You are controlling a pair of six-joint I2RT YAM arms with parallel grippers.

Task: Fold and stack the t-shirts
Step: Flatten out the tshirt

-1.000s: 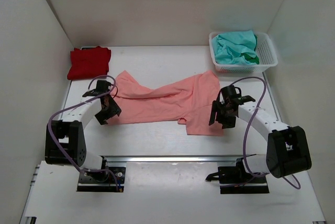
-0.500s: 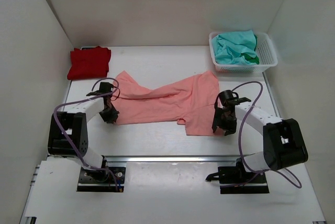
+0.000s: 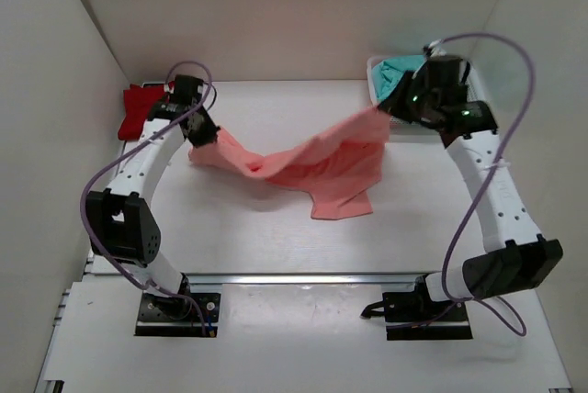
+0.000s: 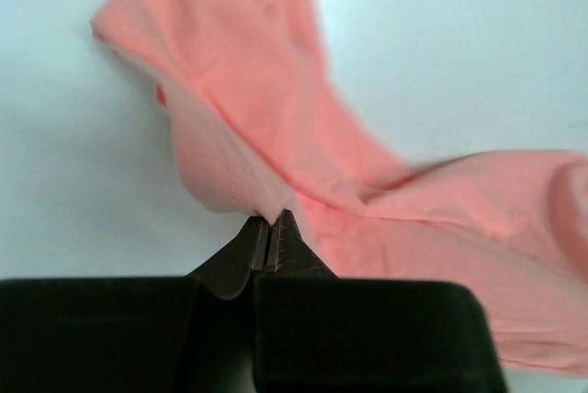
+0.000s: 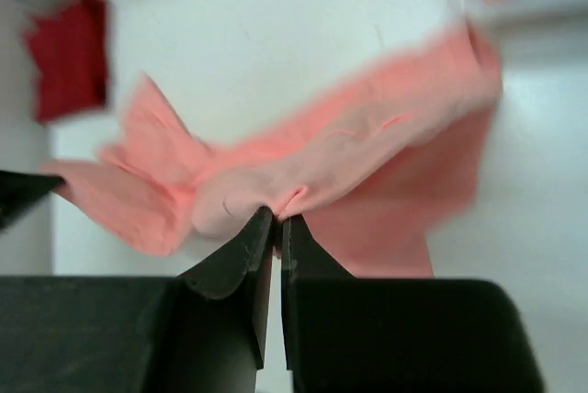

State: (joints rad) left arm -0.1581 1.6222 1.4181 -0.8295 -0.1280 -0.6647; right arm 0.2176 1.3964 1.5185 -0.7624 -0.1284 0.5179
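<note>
Left pincer (image 3: 204,134) (image 4: 273,218): jaws closed to a sliver on a fold of the pink shirt's (image 3: 312,163) hem edge. It is raised above the far left of the table (image 3: 276,228), near the red shirt (image 3: 136,110).

Right pincer (image 3: 390,117) (image 5: 277,217): jaws pressed together on a bunched fold of the same pink shirt, held high at the far right, just in front of the basket (image 3: 375,79).

Table: white, flat, walled on three sides by white panels.

Pink shirt (image 4: 266,81) (image 5: 367,150): salmon, plain. It is strung between the two pincers across the far half of the table and sags in the middle. A wide flap hangs down below the right-hand grip, towards mid-table. Whether its lowest edge touches the surface cannot be told. Blurred in the right wrist view.

Basket: white plastic lattice, far right corner, largely hidden behind the right arm.

Red shirt (image 5: 69,53): deep red, lying on the table in the far left corner, partly covered by the left arm in the top view. Apart from the pink shirt.

Teal shirt (image 3: 397,70): a crumpled patch showing in the basket, beside the right wrist.
</note>
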